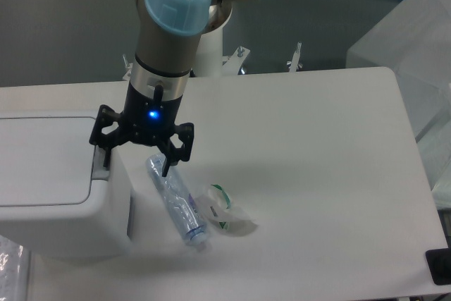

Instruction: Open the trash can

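From my feed, the trash can [49,188] sits at the left edge of the desk [317,160], a big white box with rounded corners, its flat lid [42,160] down and closed. The grey push tab [101,162] runs along the lid's right edge. My gripper [135,162] hangs right over that corner of the can, with a blue light glowing on its body. The fingers are spread wide with nothing between them: the left finger [106,154] comes down at the grey tab, though I cannot tell whether it presses on it or only hovers over it, and the right finger [167,163] hangs past the can's side wall, above the top end of the bottle [176,201].

That bottle is clear, crushed, and lying flat on the desk just beside the can, running diagonally toward the near edge. Right next to its lower end lies a crumpled bit of clear plastic with a green band [224,209].

The desk is white with rounded corners. Behind it the wall is dark grey, and the arm's white base [211,47] stands at the far edge. On the right side there are translucent plastic-covered shapes [416,54].
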`<state>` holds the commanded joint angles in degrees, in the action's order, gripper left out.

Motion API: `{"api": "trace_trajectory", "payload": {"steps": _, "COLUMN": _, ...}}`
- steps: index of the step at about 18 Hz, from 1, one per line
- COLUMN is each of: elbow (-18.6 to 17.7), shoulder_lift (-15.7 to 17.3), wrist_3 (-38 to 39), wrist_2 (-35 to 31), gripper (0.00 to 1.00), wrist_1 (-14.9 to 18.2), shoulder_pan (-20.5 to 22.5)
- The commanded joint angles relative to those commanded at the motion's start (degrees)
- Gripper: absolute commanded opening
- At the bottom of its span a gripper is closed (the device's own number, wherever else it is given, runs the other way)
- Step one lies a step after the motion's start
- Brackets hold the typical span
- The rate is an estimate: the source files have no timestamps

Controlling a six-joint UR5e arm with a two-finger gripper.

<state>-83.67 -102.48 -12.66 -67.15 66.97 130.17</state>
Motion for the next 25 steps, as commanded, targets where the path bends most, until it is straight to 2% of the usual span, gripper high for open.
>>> {"api": "trace_trajectory", "payload": {"steps": 14, "elbow": 0.17, "shoulder_lift": 0.00, "wrist_3": 0.09, "wrist_2": 0.00, "gripper": 1.00, "wrist_1": -0.18, "shoulder_pan": 0.09}}
{"api": "trace_trajectory", "payload": {"steps": 17, "elbow": 1.75, "shoulder_lift": 0.26, "wrist_3": -0.35, "wrist_2": -0.17, "gripper": 1.00, "wrist_1": -0.26, "shoulder_pan": 0.35}}
{"api": "trace_trajectory", "payload": {"steps": 22, "elbow": 4.57, "shoulder_lift": 0.35, "wrist_3": -0.88, "wrist_2": -1.58, "gripper": 1.00, "wrist_1": -0.44, "shoulder_pan": 3.51}}
{"api": "trace_trajectory", "payload": {"steps": 25, "elbow": 4.57, "shoulder_lift": 1.14, "wrist_3": -2.71, "wrist_2": -7.10, "gripper": 1.00, "wrist_1": -0.35, "shoulder_pan": 5.97}}
